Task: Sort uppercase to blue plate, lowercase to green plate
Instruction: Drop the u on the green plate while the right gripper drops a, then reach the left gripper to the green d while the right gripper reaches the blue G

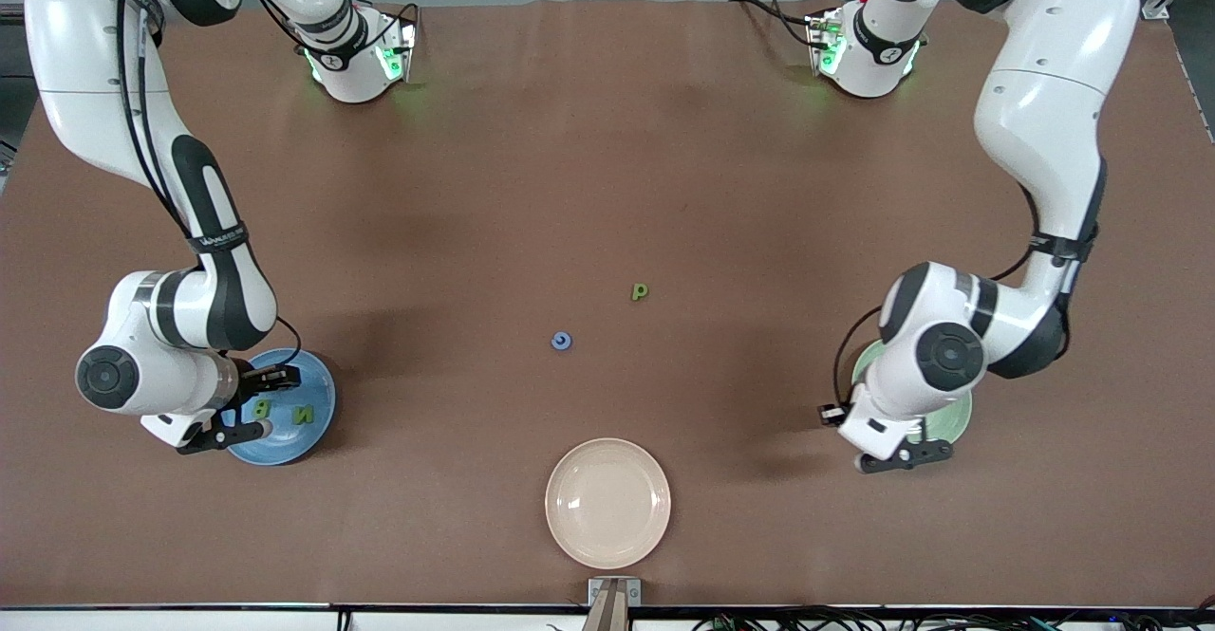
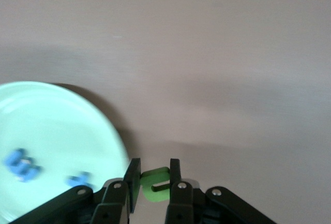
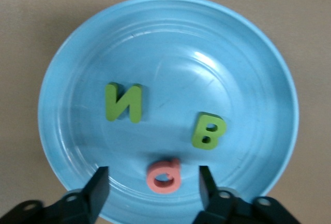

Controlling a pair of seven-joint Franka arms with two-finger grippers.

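Fingers (image 2: 133,182) of your left gripper (image 2: 154,181) clamp the green u (image 2: 155,185) over the green plate (image 2: 57,141) rim; your right gripper (image 3: 153,185) hangs released over the blue plate (image 3: 248,79), red Q (image 3: 164,176) between its fingers beside N (image 3: 124,102) and B (image 3: 209,131)
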